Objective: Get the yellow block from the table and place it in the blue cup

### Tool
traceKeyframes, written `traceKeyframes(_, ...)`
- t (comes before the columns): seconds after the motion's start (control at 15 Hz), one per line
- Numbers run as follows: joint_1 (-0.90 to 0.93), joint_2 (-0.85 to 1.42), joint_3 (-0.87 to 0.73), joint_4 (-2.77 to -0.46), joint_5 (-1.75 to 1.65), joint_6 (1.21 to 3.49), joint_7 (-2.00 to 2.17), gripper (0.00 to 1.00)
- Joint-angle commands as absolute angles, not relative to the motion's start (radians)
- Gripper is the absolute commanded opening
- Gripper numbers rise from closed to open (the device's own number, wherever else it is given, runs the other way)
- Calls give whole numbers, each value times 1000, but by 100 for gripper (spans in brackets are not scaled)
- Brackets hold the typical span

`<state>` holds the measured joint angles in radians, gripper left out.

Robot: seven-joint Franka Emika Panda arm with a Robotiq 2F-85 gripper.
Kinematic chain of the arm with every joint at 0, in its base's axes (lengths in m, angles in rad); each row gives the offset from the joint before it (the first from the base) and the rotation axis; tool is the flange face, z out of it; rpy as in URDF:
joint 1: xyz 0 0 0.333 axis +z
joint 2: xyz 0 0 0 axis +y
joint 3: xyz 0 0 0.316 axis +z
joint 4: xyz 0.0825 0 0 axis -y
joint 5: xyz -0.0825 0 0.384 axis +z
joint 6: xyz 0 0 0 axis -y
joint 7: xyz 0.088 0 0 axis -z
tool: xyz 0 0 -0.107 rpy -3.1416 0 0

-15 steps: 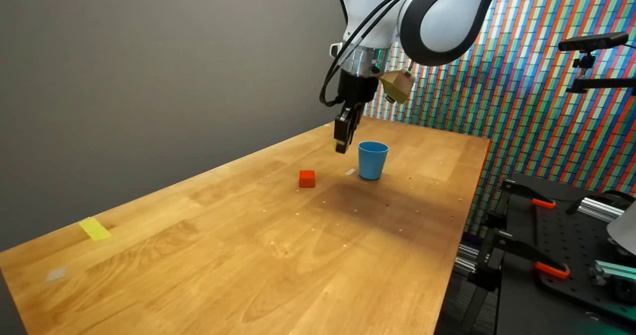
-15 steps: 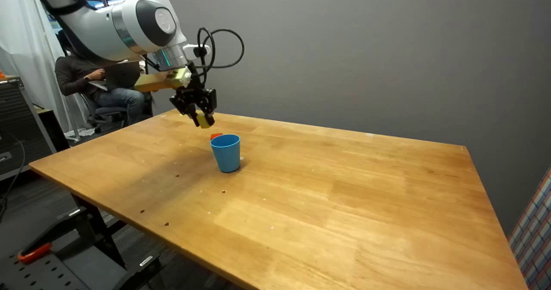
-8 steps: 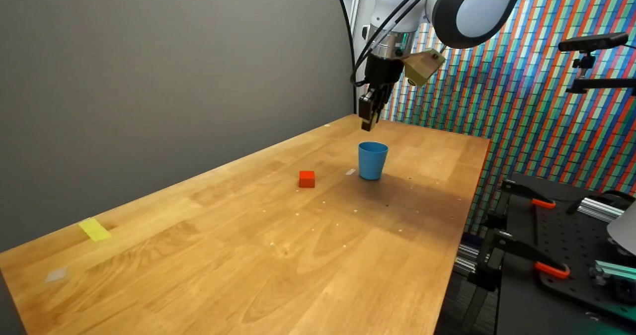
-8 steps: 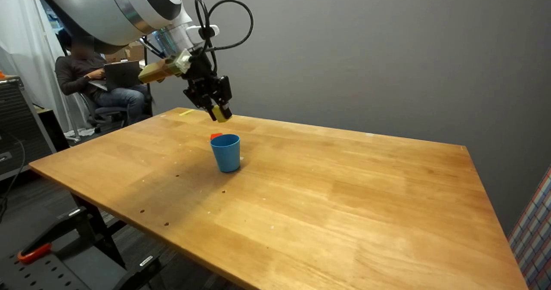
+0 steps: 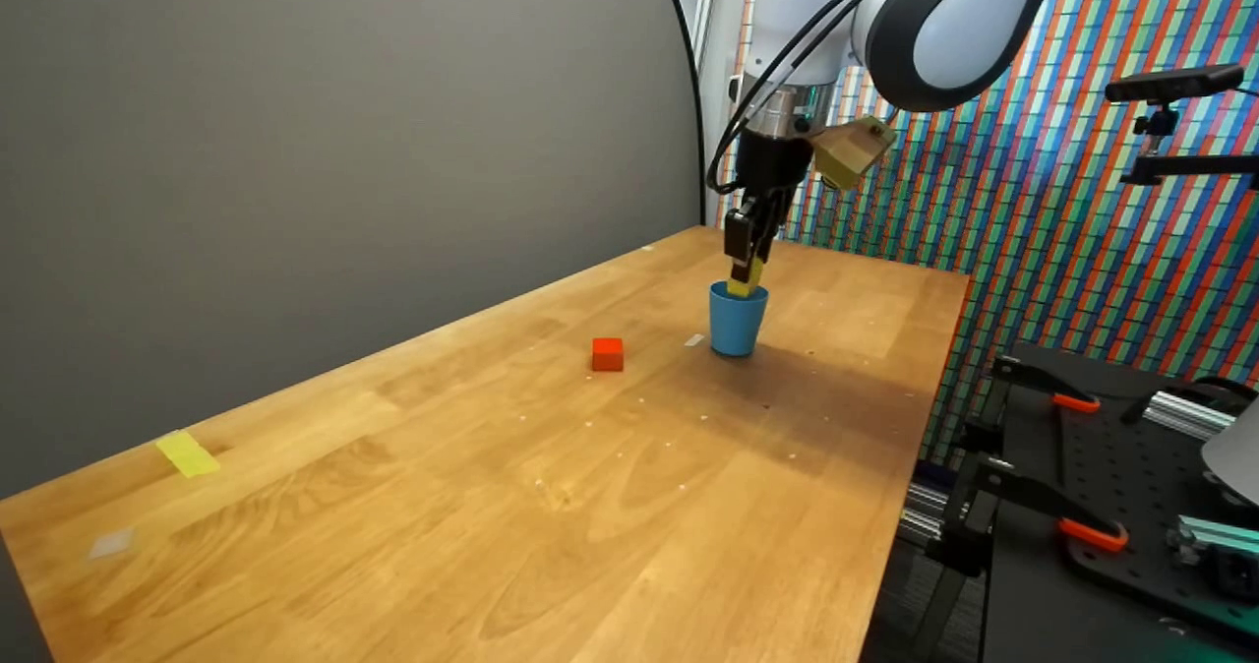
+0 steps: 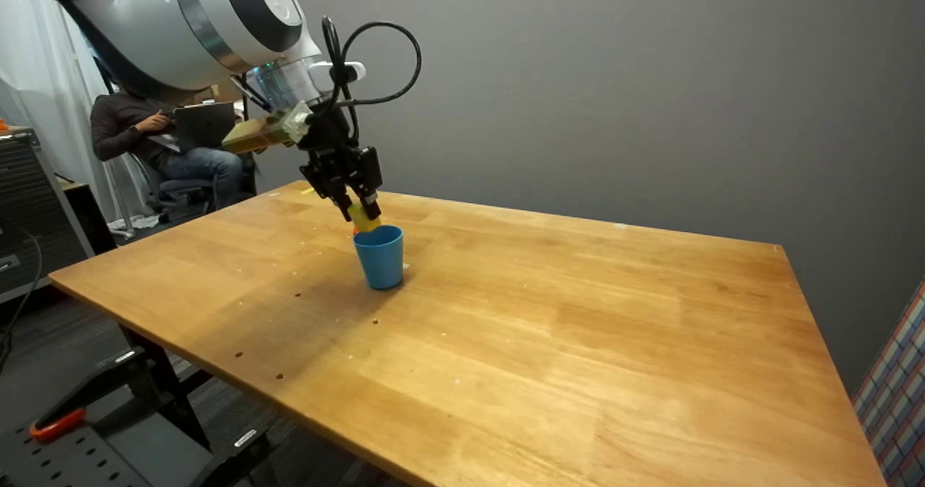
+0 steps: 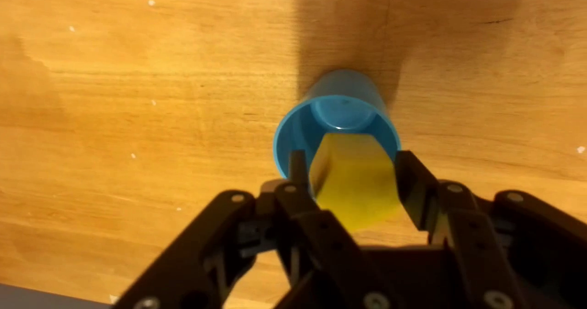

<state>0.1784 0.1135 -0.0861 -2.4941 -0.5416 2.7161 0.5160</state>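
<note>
The blue cup (image 5: 736,327) stands upright on the wooden table (image 5: 472,515); it also shows in the other views (image 6: 381,264) (image 7: 346,86). The chunky yellow block (image 7: 357,185) is between my fingers, tilted, at the mouth of the cup. In both exterior views the block (image 5: 745,281) (image 6: 364,219) hangs below the fingertips, its lower end at the cup's opening. My gripper (image 7: 352,157) is just above the rim. In the wrist view a narrow gap shows between one finger and the block, so the fingers look slightly opened. The block is blurred.
A small red block (image 5: 607,354) lies on the table beside the cup, mostly hidden behind it in an exterior view (image 6: 355,231). A flat yellow strip (image 5: 188,453) is near the table's wall edge. Black clamps (image 5: 1057,506) are beside the table.
My gripper rose and moved over the cup, then came down to its rim with the yellow block. The block now sits lower and more tilted between the fingers. The cup has not moved.
</note>
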Motion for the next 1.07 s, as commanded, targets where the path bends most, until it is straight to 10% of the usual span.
traceKeyframes(0.0,149,123,-52,-2491,-496,2748,468,86)
traceKeyframes(0.2,149,117,-45,-2493,-495,2746,444,100)
traceKeyframes(1.0,137,-139,51,-2482,-192,2297,175,100)
